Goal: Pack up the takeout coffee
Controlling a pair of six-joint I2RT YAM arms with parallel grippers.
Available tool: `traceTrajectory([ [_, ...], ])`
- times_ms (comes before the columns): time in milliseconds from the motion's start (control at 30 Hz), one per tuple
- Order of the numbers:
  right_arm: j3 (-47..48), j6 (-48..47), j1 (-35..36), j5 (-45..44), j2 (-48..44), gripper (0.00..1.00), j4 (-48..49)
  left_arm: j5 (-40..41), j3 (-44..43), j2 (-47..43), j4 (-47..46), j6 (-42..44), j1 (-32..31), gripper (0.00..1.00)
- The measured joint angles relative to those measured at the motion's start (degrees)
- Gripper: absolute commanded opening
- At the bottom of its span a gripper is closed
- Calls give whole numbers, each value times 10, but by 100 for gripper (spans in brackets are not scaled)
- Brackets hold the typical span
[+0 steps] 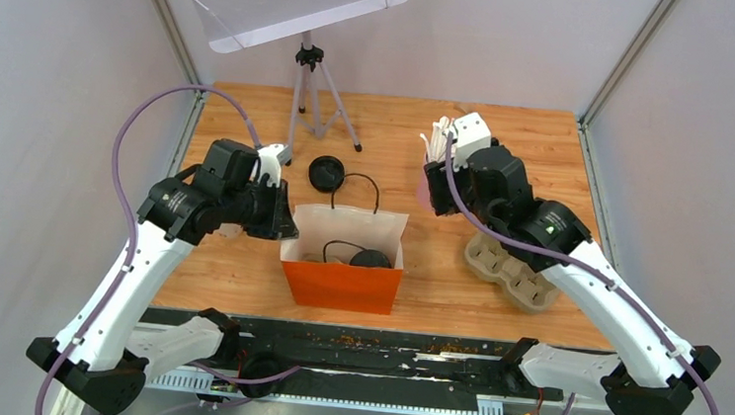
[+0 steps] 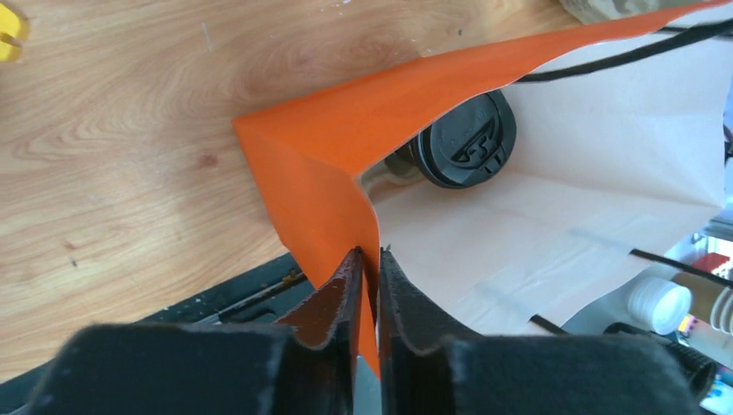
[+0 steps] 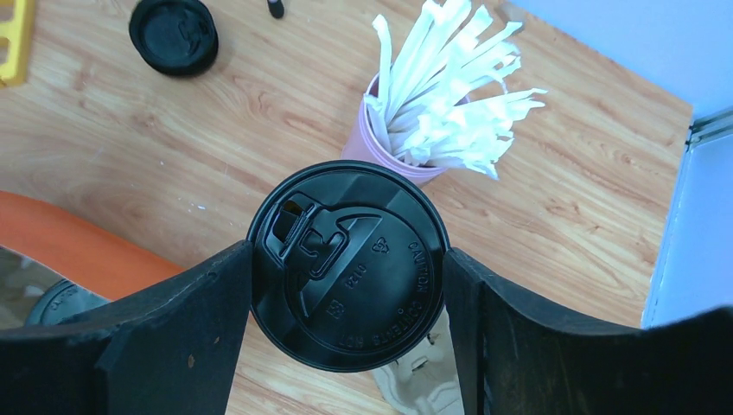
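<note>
A takeout coffee cup with a black lid [image 3: 346, 277] sits between the fingers of my right gripper [image 3: 348, 258], which is shut on its sides and holds it above the table. In the top view this gripper [image 1: 437, 185] hangs right of the orange paper bag [image 1: 341, 285]. A second lidded cup [image 1: 370, 258] lies inside the bag, its lid [image 2: 467, 138] also showing in the left wrist view. My left gripper [image 2: 370, 255] is shut on the bag's left top edge [image 2: 346, 138], at the bag's left side [image 1: 281, 223].
A pink cup of white straws [image 3: 432, 95] stands just behind the held cup. A loose black lid [image 1: 327, 173] lies behind the bag. The brown pulp tray [image 1: 512, 268] sits under my right arm. A tripod [image 1: 308, 94] stands at the back.
</note>
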State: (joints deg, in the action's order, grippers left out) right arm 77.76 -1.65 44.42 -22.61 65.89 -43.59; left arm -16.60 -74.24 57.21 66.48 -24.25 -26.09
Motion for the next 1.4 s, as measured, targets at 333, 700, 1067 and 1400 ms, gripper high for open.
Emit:
traceTrajectory([
  [333, 128, -15, 0, 42, -12, 71, -75, 54, -62, 22, 8, -3, 0, 56],
  [700, 298, -15, 17, 124, 36, 71, -89, 105, -90, 6, 40, -35, 0, 58],
  [1067, 188, -7, 53, 162, 14, 77, -10, 134, -91, 6, 57, -60, 0, 58],
  [1400, 105, 9, 29, 91, 63, 79, -1, 153, -97, 9, 57, -63, 0, 58],
])
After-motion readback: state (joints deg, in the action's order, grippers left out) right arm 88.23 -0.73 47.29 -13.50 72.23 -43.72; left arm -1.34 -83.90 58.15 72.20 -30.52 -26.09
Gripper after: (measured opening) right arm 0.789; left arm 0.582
